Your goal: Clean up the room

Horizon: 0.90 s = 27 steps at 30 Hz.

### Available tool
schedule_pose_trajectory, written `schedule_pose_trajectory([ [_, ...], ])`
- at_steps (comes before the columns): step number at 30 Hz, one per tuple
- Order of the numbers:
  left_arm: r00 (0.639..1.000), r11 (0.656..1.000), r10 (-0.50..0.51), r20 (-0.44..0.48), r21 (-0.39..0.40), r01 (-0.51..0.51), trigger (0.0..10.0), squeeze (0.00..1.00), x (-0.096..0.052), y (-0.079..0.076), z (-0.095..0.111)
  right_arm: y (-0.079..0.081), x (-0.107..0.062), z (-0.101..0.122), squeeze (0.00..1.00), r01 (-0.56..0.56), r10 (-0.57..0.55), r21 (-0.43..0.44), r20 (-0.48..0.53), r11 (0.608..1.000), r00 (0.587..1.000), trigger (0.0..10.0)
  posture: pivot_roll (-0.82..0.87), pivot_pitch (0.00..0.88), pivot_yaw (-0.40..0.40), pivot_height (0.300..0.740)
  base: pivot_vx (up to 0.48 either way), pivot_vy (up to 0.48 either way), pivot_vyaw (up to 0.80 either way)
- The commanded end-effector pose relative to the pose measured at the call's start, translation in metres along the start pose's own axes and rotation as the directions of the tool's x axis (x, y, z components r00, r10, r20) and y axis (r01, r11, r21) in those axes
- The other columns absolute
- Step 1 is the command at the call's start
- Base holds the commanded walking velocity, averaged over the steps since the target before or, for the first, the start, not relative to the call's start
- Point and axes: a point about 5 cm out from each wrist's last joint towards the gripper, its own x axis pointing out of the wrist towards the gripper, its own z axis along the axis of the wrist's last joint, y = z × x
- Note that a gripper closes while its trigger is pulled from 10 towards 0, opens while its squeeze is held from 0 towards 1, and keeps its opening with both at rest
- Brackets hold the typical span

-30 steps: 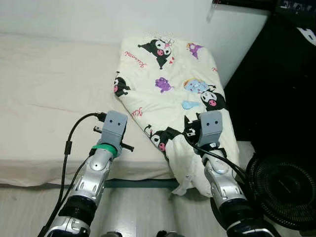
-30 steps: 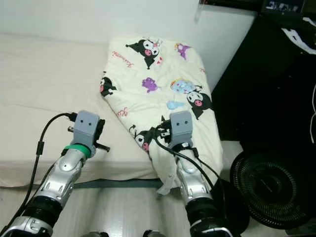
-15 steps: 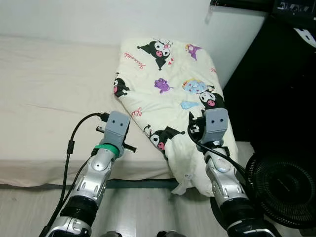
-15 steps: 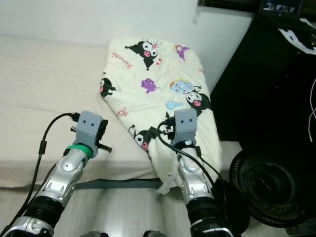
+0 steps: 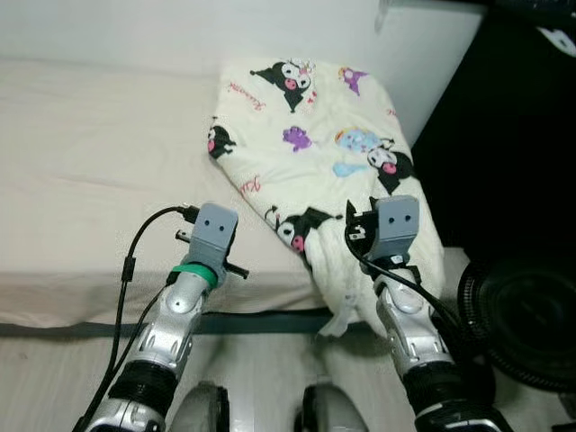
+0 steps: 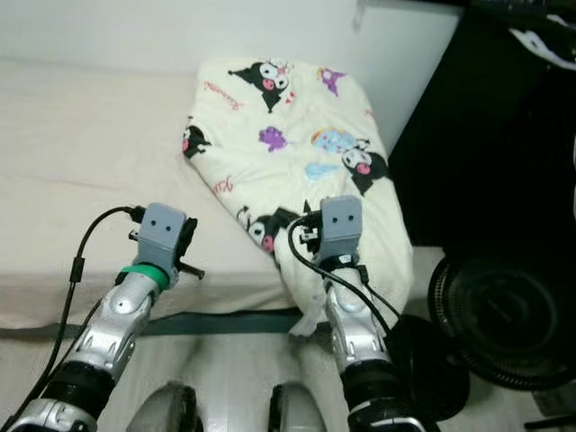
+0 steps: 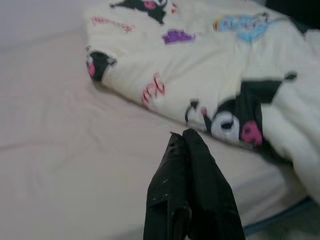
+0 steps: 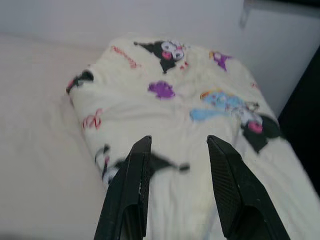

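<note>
On the bed (image 5: 81, 171), at its right end, lies the folded cream blanket (image 5: 315, 153) with black, purple and blue cartoon prints. It sits flat on the beige sheet, far end close to the white wall (image 5: 180, 27); its near right corner spills over the mattress edge and hangs toward the floor, with a small white tag or tie dangling there. No bin, box or other container shows up.

Bed sheet is bare and lightly wrinkled left of the blanket. A dark strip runs under the mattress edge. Floor (image 5: 54, 378) is pale wood-look. Dark furniture (image 5: 513, 135) stands just beside the bed on the right, and a black round fan (image 5: 522, 324) sits on the floor in front of it.

Left arm is raised forward, left gripper (image 7: 184, 136) over bare sheet just beside the blanket's near left edge, fingers pressed together, nothing between them. A black cable loops from the wrist, green band around it.

Right arm is raised forward too, right gripper (image 8: 175, 145) above the near part of the blanket, fingers (image 8: 137, 170) spread wide, nothing held; blanket shows through the gap. Can't tell if the tips touch the fabric.

Robot's knees are visible at the bottom of the head views, near the bed edge.
</note>
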Motion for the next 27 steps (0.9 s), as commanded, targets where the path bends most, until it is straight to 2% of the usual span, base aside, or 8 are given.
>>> schedule_pose_trajectory([
  [1,1.0,1.0,-0.021,-0.015,0.006,0.021,10.0,0.0,-0.002,-0.003,-0.004,-0.004,-0.004,-0.007,0.0,0.017,-0.016,0.009,-0.032,1.0,0.999,10.0,-0.04,0.058,0.007,0.597,0.0,0.0,0.0],
  [14,1.0,1.0,-0.025,-0.018,0.013,0.025,10.0,0.0,-0.004,-0.002,-0.003,-0.003,-0.005,-0.007,0.0,0.015,-0.014,0.026,-0.034,1.0,0.999,10.0,-0.03,0.066,0.016,0.547,0.0,0.0,0.0],
  [20,1.0,1.0,-0.024,-0.016,0.021,0.024,10.0,0.0,-0.008,0.0,-0.002,-0.005,-0.002,-0.007,0.0,-0.022,0.025,0.067,-0.054,0.998,0.998,10.0,-0.01,0.114,0.022,0.542,0.0,0.0,0.0],
  [23,1.0,1.0,-0.018,-0.011,0.025,0.018,10.0,0.0,-0.009,0.003,0.0,-0.01,0.004,-0.007,0.0,-0.019,0.027,0.114,-0.071,0.993,0.997,10.0,0.0,0.122,0.022,0.542,0.0,0.0,0.0],
  [27,1.0,1.0,0.002,-0.005,0.027,-0.002,10.0,0.0,-0.009,0.009,0.003,-0.025,0.016,-0.002,0.0,0.016,-0.003,0.165,-0.078,0.986,0.997,10.0,0.01,0.126,0.019,0.542,0.0,0.0,0.0],
])
